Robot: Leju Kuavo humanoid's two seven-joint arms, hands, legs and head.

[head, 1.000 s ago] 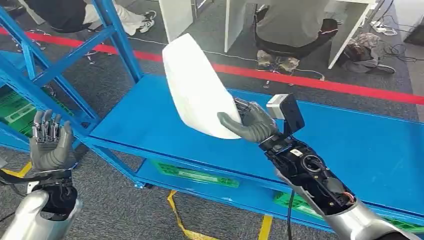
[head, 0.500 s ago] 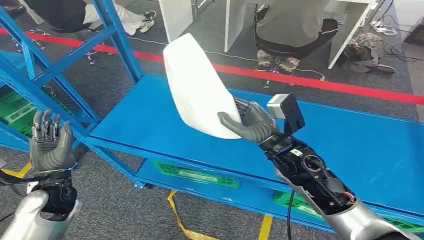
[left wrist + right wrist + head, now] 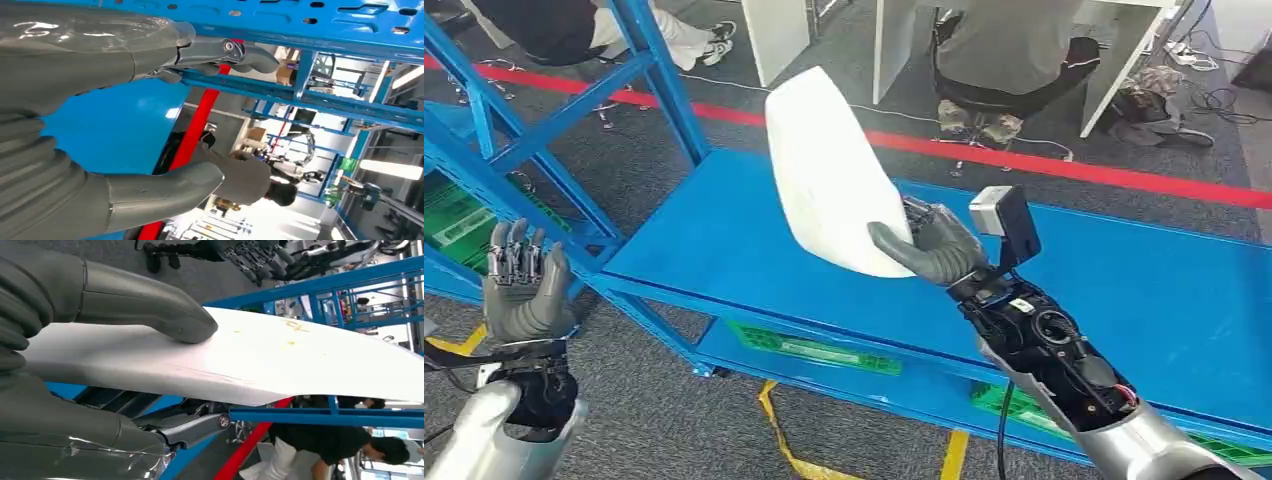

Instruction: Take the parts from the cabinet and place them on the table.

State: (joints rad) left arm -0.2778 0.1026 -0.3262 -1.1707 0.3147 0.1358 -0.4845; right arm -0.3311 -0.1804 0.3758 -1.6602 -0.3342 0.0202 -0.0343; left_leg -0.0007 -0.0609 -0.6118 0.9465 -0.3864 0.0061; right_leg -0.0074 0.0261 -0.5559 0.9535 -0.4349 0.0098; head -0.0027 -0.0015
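Observation:
A flat white curved part (image 3: 829, 170) is held up above the blue table (image 3: 724, 240). My right hand (image 3: 931, 245) grips its lower edge, thumb pressed on its near face. In the right wrist view the thumb (image 3: 150, 305) lies across the white part (image 3: 280, 360), with darker fingers (image 3: 195, 426) beneath it. My left hand (image 3: 524, 285) is raised at the left, beside the blue cabinet frame (image 3: 524, 130), fingers straight and apart, holding nothing. In the left wrist view the left hand (image 3: 75, 125) is spread with nothing between thumb and fingers.
The table's lower shelf carries green trays (image 3: 819, 350). A red line (image 3: 1064, 165) crosses the grey carpet behind the table. A person (image 3: 1014, 60) sits at a white desk beyond it, another (image 3: 604, 30) at the back left. Yellow tape (image 3: 779, 430) lies on the floor.
My right hand has carried the white part slightly to the right over the table. The left hand has stayed where it was.

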